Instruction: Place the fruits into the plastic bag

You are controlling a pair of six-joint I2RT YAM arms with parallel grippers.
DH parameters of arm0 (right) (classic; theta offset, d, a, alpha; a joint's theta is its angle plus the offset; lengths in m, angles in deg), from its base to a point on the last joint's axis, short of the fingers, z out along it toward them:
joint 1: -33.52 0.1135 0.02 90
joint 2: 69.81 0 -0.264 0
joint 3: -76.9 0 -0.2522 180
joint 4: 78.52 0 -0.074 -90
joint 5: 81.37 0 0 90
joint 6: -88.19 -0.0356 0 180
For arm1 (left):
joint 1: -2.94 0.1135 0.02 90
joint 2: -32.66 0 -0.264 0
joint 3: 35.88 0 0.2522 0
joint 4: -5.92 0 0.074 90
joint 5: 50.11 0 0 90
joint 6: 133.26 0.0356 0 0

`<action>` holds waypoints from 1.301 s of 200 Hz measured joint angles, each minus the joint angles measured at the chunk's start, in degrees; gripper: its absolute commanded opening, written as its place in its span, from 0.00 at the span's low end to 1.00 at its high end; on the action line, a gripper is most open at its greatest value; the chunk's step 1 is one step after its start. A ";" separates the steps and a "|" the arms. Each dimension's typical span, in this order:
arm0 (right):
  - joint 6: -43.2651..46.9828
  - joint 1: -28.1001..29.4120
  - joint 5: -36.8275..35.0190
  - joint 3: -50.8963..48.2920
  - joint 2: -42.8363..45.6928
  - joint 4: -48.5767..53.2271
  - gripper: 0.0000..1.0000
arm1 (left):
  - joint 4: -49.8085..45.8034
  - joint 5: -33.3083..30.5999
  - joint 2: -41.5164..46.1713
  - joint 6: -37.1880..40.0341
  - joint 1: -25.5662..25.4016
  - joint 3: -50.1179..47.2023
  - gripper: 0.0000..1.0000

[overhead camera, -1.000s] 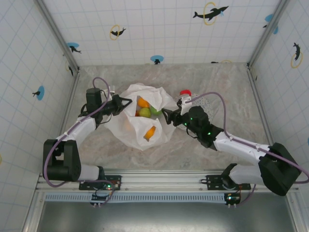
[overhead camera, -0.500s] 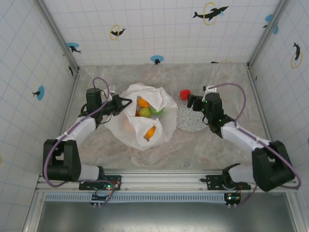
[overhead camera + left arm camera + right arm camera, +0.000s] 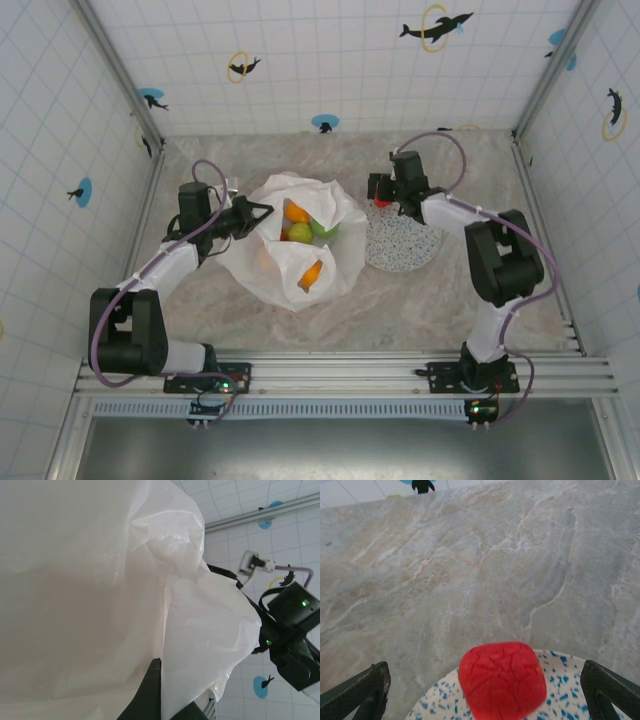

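**Left gripper** (image 3: 262, 211), left of centre in the overhead view. The jaws are closed on the left rim of the plastic bag (image 3: 345, 215). In the left wrist view, a dark finger (image 3: 150, 690) at the bottom edge pinches a fold of the white film (image 3: 75, 605).

**Plastic bag**, centre of the overhead view. It lies crumpled on the table (image 3: 460, 290) with its mouth open upward. An orange fruit (image 3: 296, 212) sits at the upper part of the opening. Two green fruits (image 3: 300, 233) (image 3: 322, 229) lie just below it, close together. A second orange fruit (image 3: 311, 275) lies lower in the bag, toward the bottom of the frame.

**Right gripper** (image 3: 378, 188), upper right of centre in the overhead view. The jaws are spread wide and hold nothing. In the right wrist view, its two fingers (image 3: 360, 692) stand at the lower left and lower right corners, with the red fruit (image 3: 502, 680) between them and clear of both.

**Red fruit.** It rests on the upper-left edge of the speckled plate (image 3: 560, 700). In the overhead view the plate (image 3: 400, 245) lies just right of the bag.
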 measured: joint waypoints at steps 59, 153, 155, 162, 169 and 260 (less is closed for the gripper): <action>3.21 0.00 -0.39 11.37 -10.47 8.28 0.93 | -0.02 0.00 0.00 -0.02 0.02 0.00 0.00; 5.66 0.00 -0.87 12.76 -12.74 12.85 0.63 | -0.15 0.02 0.00 -0.02 0.02 0.00 0.00; 5.77 0.00 -0.87 12.76 -12.74 12.85 0.63 | -0.15 0.00 0.00 0.00 0.02 0.00 0.00; 5.81 0.00 -0.96 12.76 -12.74 12.87 0.62 | -0.17 0.02 0.00 -0.02 0.02 0.00 0.00; 5.92 0.00 -1.01 12.76 -12.72 12.85 0.61 | -0.15 0.00 0.00 -0.02 0.02 0.00 0.00; 5.51 0.20 0.22 -3.15 6.19 9.60 0.59 | -0.17 0.02 0.00 -0.02 0.02 0.00 0.00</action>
